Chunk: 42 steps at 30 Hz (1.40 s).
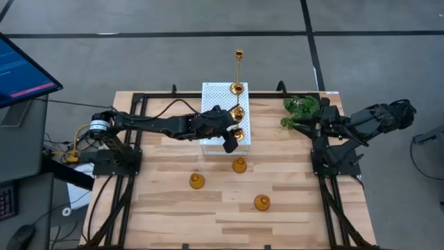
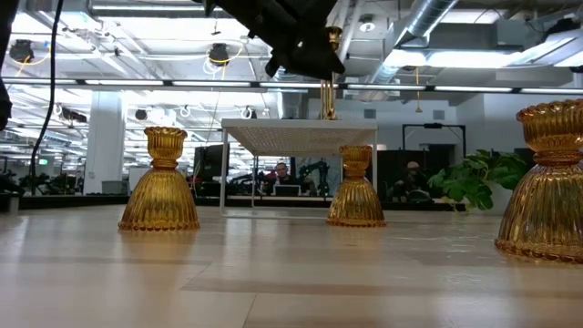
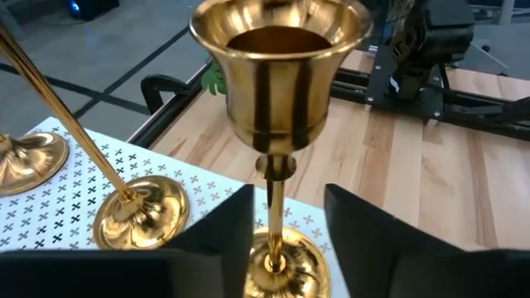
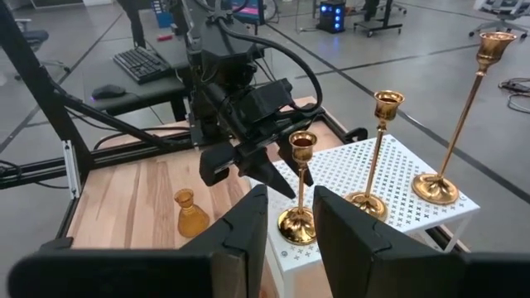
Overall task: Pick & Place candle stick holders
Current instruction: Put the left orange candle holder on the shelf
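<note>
Three gold stemmed candle stick holders stand by their round bases on a white perforated box (image 1: 215, 104): a tall one (image 1: 238, 69), a middle one (image 1: 237, 112) and a short one (image 1: 238, 135). Three squat amber holders (image 1: 239, 165), (image 1: 197, 181), (image 1: 261, 203) stand on the table. My left gripper (image 3: 290, 223) is open at the box's near right corner. Its fingers stand on either side of the short holder's stem (image 3: 273, 207), below the cup, with a gap on each side. My right gripper (image 4: 290, 223) is open and empty at the table's right edge.
A green leafy plant (image 1: 302, 110) stands at the far right of the table, close to my right arm. A monitor (image 1: 21, 69) stands beyond the table's left edge. Bare wood lies in front of the box, between the amber holders.
</note>
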### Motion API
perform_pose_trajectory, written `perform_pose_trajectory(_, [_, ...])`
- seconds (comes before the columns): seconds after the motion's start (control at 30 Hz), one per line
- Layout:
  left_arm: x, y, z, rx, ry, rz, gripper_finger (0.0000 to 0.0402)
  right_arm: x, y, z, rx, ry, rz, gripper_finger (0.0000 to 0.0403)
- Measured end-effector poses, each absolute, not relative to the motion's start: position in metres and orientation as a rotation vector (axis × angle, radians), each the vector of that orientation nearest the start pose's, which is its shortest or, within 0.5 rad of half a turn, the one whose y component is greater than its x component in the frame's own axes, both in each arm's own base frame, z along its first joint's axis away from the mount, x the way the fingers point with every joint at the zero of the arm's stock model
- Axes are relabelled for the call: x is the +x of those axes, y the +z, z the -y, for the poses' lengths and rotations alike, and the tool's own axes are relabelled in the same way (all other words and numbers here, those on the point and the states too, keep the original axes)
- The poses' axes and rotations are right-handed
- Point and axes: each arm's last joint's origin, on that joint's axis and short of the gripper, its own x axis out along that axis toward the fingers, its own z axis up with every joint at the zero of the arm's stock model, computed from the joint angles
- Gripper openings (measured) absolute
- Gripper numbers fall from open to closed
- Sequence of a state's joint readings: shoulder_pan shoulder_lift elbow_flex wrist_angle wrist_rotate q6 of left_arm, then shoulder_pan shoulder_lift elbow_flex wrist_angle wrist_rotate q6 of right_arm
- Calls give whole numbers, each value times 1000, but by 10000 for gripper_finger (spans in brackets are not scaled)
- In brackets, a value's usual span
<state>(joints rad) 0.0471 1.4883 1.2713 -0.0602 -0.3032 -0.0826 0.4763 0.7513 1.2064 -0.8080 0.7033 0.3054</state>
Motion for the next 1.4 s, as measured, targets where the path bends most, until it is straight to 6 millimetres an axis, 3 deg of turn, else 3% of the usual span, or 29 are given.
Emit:
perform_pose_trajectory(0.23, [337,350,-25,15,366,-277,216,102,414,-32,108,-258,-258,91])
perform_pose_trajectory(0.33, [320,358,-24,31,369,-313,229,102,414,-32,112,-239,-263,91])
perform_pose_trajectory(0.57, [243,398,-10,17,438,-338,232,102,414,-32,112,-237,-263,91])
perform_pose_trajectory(0.73, [180,407,11,-131,365,-400,226,102,414,-33,116,-235,-263,91])
perform_pose_trajectory(0.9, [131,395,34,-260,214,-604,226,103,415,-33,125,-235,-255,91])
perform_pose_trajectory(1.0, [117,379,48,-282,142,-708,225,103,416,-33,135,-232,-240,91])
perform_pose_trajectory(1.23, [114,323,73,-177,97,-854,225,108,416,-36,161,-218,-244,91])
perform_pose_trajectory(1.4, [120,289,81,-203,84,-776,225,113,414,-39,149,-220,-264,91])
